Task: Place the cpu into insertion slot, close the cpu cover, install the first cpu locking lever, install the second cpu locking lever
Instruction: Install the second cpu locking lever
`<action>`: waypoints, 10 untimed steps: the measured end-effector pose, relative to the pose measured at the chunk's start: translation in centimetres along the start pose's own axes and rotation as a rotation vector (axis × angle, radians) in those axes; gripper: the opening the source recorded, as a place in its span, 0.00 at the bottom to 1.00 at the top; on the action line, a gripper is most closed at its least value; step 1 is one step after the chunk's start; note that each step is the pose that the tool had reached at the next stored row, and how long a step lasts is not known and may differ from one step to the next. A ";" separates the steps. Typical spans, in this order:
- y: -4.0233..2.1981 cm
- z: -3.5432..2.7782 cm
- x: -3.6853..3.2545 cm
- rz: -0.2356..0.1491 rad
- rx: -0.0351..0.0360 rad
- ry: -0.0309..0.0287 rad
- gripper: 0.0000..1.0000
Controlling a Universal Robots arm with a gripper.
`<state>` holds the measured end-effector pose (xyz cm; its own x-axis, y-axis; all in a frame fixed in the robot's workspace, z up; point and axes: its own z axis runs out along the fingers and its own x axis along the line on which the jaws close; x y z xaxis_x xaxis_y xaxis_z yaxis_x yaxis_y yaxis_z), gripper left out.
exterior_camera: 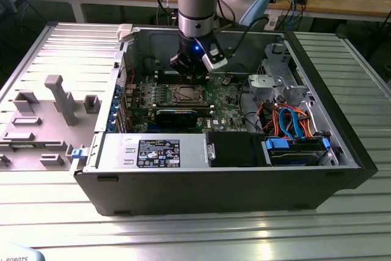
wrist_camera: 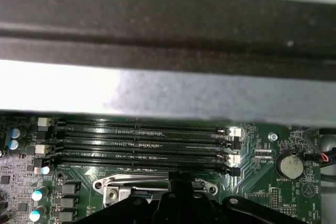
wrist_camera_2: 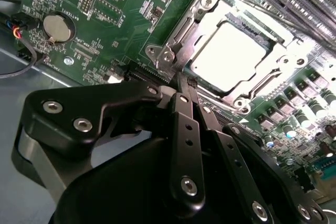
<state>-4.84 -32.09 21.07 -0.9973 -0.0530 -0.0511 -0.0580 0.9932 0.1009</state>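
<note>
- The cpu (wrist_camera_2: 227,56) sits seated in the insertion slot (exterior_camera: 183,95), its pale metal top showing through the window of the cpu cover (wrist_camera_2: 202,9), which lies flat over it; placing and covering look done.
- The fingers (wrist_camera_2: 178,85) are pressed together into one narrow tip, holding nothing, just short of the socket's near corner and touching or nearly touching the metal tab there.
- A closed tip suits pushing a thin locking lever (wrist_camera_2: 176,38) better than gripping it, so I judge the lever work is in hand.
- Beyond the socket from the fingers run the long memory slots (wrist_camera: 142,145), and off to one side is a coin battery (wrist_camera_2: 56,28).
- The green motherboard (exterior_camera: 226,99) lies flat in the open computer case (exterior_camera: 232,181), which rests on the ribbed metal counter (exterior_camera: 183,230), so the arm reaches straight down.
</note>
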 end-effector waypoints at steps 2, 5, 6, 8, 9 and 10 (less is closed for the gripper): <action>-0.08 -0.29 -0.01 0.000 0.0001 0.0000 0.11; 0.05 -1.67 -0.08 0.000 0.0001 0.0000 0.11; 0.06 -1.85 -0.09 0.000 0.0004 0.0000 0.11; 0.04 -1.92 -0.09 0.000 0.0118 0.0007 0.11; 0.04 -1.93 -0.09 -0.001 0.0283 0.0016 0.11; 0.02 -1.92 -0.09 -0.002 0.0427 0.0024 0.11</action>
<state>-4.84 -32.26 22.99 -0.9973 -0.0548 -0.0488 -0.0576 0.9966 0.0583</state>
